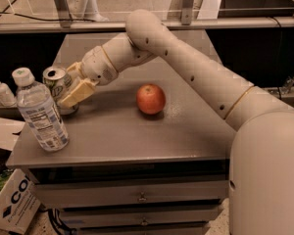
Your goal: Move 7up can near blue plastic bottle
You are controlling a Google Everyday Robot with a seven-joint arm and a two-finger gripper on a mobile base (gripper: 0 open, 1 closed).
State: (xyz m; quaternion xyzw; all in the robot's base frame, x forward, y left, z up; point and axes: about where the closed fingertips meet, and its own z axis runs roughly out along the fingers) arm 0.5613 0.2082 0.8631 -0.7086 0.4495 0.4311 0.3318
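The 7up can (55, 82), silver with a pull-tab top and a green logo, stands upright at the table's left side, just behind and right of the blue plastic bottle (39, 111). The bottle is clear with a white cap and a blue-and-white label, near the front left corner. My gripper (69, 88) reaches in from the right and is shut on the can, with one tan finger (76, 94) across its front. The can's base looks to be at the tabletop.
A red apple (151, 99) sits in the middle of the grey table (137, 136). A small white pump bottle (1, 91) stands on a shelf off the left edge. Cardboard boxes (10, 207) lie on the floor at left. Drawers are below the tabletop.
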